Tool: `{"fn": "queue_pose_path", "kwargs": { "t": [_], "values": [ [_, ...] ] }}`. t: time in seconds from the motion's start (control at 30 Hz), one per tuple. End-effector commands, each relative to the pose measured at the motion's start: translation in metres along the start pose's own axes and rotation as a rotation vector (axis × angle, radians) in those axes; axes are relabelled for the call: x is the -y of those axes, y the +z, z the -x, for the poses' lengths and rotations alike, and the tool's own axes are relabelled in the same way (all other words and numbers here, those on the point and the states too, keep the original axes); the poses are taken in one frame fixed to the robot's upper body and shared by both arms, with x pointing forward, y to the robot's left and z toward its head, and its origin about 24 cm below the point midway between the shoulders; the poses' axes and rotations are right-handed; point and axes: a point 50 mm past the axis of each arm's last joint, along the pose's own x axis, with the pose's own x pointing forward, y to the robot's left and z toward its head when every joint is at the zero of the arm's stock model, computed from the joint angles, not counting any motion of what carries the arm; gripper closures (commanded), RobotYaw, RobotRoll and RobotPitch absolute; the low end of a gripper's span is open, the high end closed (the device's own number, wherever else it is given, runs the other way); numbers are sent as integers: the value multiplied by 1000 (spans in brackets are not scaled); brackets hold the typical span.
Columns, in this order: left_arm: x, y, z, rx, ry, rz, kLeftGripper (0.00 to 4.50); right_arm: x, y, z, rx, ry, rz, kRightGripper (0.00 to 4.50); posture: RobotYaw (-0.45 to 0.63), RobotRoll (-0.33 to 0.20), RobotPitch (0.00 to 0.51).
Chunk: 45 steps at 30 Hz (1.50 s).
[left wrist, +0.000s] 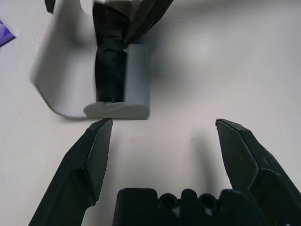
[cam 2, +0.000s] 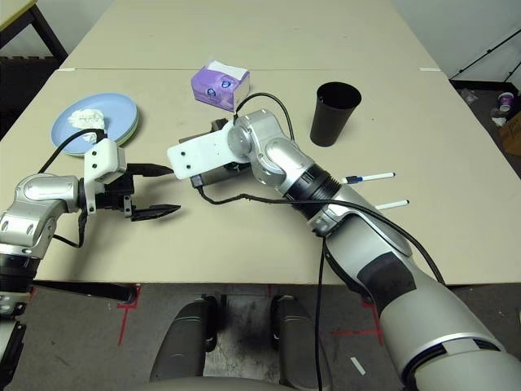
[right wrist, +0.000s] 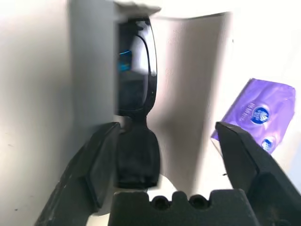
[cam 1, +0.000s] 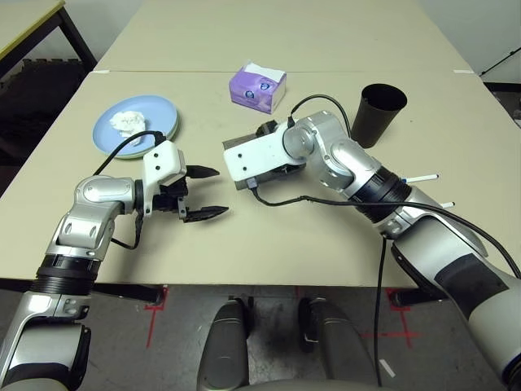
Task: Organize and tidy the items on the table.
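Through my cameras I see the grey glasses case lying open on the counter under my right arm, with the black sunglasses lying inside, between its raised grey sides. My right pincer is wide apart above the case, gripping nothing; whether a fingertip touches the case wall, I can't tell. My left pincer is wide too and empty, its tips pointing toward the case from just beside it. Over on the left, the light blue plate sits stacked on the pale green plate, and the blue one carries the crumpled white tissue. The black cup stands upright on the right, open at the top, its inside too dark for me to read. Two thin white pens lie near my right forearm, below the cup. The purple tissue box sits behind the case, white tissue showing at its top.
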Motion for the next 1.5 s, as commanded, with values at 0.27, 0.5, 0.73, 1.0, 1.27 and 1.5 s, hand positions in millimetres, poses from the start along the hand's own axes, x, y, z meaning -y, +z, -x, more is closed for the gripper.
{"fn": "queue_pose_path", "kwargs": {
  "t": [0.27,0.5,0.73,1.0,1.27,1.5],
  "values": [
    [-4,2,-2,-11,-9,-14,0,20,-3,33,89,69,-178,50,13,0,153],
    [-6,2,-1,-8,-7,-18,0,27,-15,63,249,102,-378,50,12,0,142],
    [-8,1,3,-7,6,-10,0,13,-40,65,592,10,-853,50,7,0,142],
    [-12,-1,10,-16,19,8,0,-18,-72,61,777,-188,-1146,50,-9,0,151],
    [-12,-3,13,-23,30,28,0,-53,-100,56,762,-335,-1151,50,-13,0,162],
    [-13,-6,14,-22,55,42,0,-80,-133,55,731,-447,-1068,50,-17,0,172]
  ]
}}
